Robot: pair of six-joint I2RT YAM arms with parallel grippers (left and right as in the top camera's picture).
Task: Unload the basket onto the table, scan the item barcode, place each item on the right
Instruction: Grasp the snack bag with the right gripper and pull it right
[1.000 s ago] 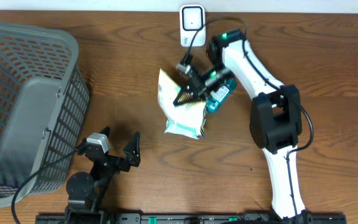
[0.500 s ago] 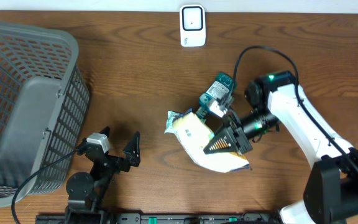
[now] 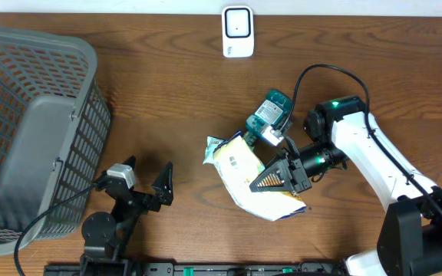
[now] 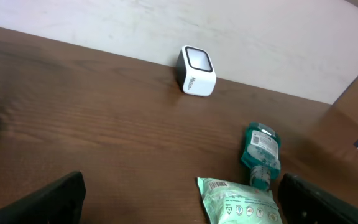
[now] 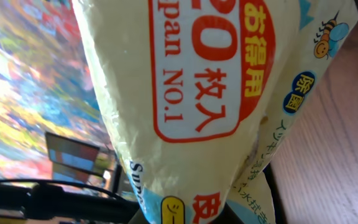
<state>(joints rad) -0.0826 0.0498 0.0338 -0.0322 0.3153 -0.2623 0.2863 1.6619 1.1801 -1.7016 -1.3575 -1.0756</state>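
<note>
Moments ago the yellow-and-white pouch (image 3: pixel 245 170) was up by the barcode scanner (image 3: pixel 237 31); now it hangs low over the desk (image 3: pixel 167 92), well apart from it, so I judge the scan pass done. My right fingers (image 3: pixel 271 181) are clamped tight on it; my left fingers (image 3: pixel 163 184) stand wide, empty.

Mock shop checkout on a robot test bench: wood-grain surface (image 3: pixel 167 100) carrying a white barcode scanner (image 3: pixel 237 31) at 12 o'clock, a grey plastic shopping basket (image 3: pixel 90 130) at 9 o'clock, and printed retail packets (image 3: pixel 238 165) near centre.
</note>
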